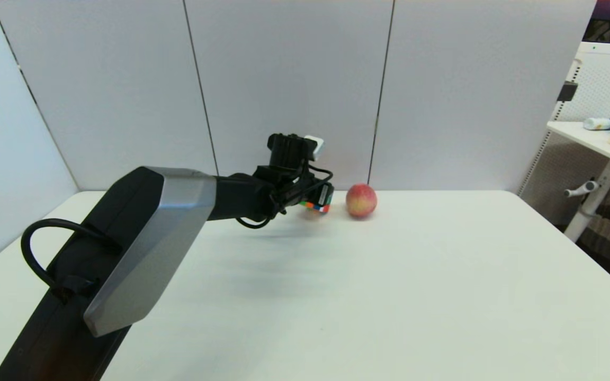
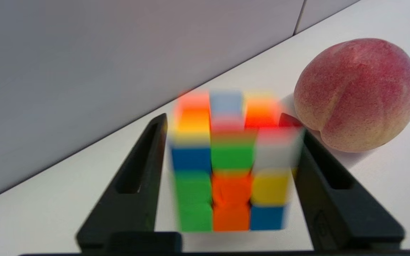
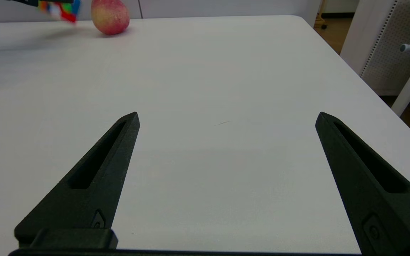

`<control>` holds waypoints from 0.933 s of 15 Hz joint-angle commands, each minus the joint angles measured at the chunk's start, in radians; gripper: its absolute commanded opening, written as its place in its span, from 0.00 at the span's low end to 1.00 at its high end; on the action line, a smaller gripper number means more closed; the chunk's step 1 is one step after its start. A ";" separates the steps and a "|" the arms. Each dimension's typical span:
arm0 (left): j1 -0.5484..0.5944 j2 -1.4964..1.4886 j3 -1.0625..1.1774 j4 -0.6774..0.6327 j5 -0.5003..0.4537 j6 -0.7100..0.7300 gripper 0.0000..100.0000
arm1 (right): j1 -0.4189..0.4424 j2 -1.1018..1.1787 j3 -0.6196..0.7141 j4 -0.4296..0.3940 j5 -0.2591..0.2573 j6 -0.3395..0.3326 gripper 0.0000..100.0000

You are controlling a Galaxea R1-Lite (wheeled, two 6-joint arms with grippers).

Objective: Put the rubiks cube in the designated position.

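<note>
While our left tool (image 2: 228, 170) lets go of the rubiks cube (image 2: 230, 163) just above the table (image 1: 389, 291), beside the peach (image 1: 361, 200), pickup looks done; placing it is under way. Our right tool (image 3: 226, 121) hangs spread wide, idle.

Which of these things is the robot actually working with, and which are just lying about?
In use:
rubiks cube, between the fingers of the left gripper

Just there:
peach, beside the cube
right gripper, open over bare white table

peach (image 1: 361, 200) beside cube (image 1: 317, 204), table (image 1: 389, 296) open
</note>
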 commanded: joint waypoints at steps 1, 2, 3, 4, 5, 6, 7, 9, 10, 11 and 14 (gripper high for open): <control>0.000 -0.012 0.000 -0.004 -0.001 0.003 1.00 | 0.000 0.000 0.002 0.001 0.000 0.000 1.00; 0.000 -0.012 0.000 -0.004 0.000 0.004 1.00 | 0.000 0.000 0.000 -0.001 0.000 0.000 1.00; 0.000 -0.016 0.001 -0.005 0.002 0.006 1.00 | 0.000 0.000 0.002 0.001 0.000 0.000 1.00; 0.000 -0.041 0.001 -0.007 0.004 0.009 1.00 | 0.000 0.002 0.002 -0.001 0.000 0.000 1.00; 0.000 -0.081 0.001 -0.004 0.004 0.015 1.00 | 0.000 0.000 0.002 -0.001 0.000 0.000 1.00; 0.001 -0.156 0.001 0.009 0.011 0.030 1.00 | 0.000 0.002 0.002 -0.001 -0.001 0.000 1.00; 0.009 -0.231 0.012 0.033 0.028 0.036 1.00 | 0.000 0.000 0.002 -0.001 0.000 0.000 1.00; 0.027 -0.398 0.020 0.138 0.111 0.058 1.00 | 0.000 0.000 0.000 0.001 0.000 0.000 1.00; 0.046 -0.492 0.018 0.208 0.142 0.064 1.00 | 0.000 0.000 0.000 0.001 0.000 0.000 1.00; 0.070 -0.582 0.021 0.272 0.154 0.066 1.00 | 0.000 0.000 0.002 -0.001 -0.001 0.000 1.00; 0.144 -0.815 0.027 0.434 0.273 0.099 1.00 | 0.000 0.000 0.002 0.001 -0.001 0.000 1.00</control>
